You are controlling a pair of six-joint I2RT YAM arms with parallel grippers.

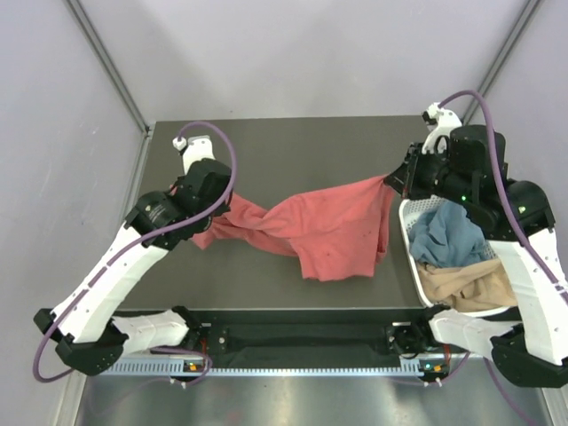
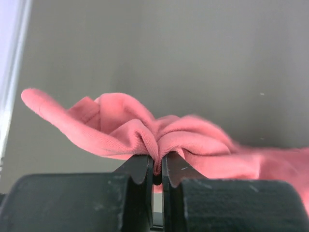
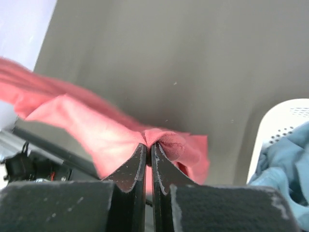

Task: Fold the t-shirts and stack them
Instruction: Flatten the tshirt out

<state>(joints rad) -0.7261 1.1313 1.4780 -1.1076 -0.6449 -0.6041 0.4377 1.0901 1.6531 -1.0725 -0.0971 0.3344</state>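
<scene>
**Across the tabletop [image 1: 293, 142]: coral-red t-shirt [image 1: 328, 226] pinched at both ends by the two grippers**

Between the two arms, the coral-red t-shirt spans the middle of the dark tabletop from left to right. Its left part is twisted into a narrow rope of cloth. Its right part spreads into a wide, rumpled panel whose lower edge droops toward the near side. How much of that panel rests on the surface and how much hangs free cannot be told from above.

At the left end, the left gripper [image 2: 158, 162] is closed on a bunched fold of the shirt. In the left wrist view the two dark fingers stand almost together with a ridge of coral cloth squeezed between their tips. The rest of the fabric heaps up just beyond them and trails off to the right.

At the right end, the right gripper [image 3: 149, 147] is likewise clamped on the shirt. Its fingers meet on a small puckered corner, and the cloth runs away from there to the left side of the right wrist view. In the top view this corner is drawn to a point right at the gripper, just beside the far corner of the white basket [image 1: 410, 244].

The basket sits at the right edge of the tabletop, under the right arm. A blue t-shirt [image 1: 448, 235] lies crumpled in its far half and a tan t-shirt [image 1: 466, 286] in its near half, the two touching.
</scene>
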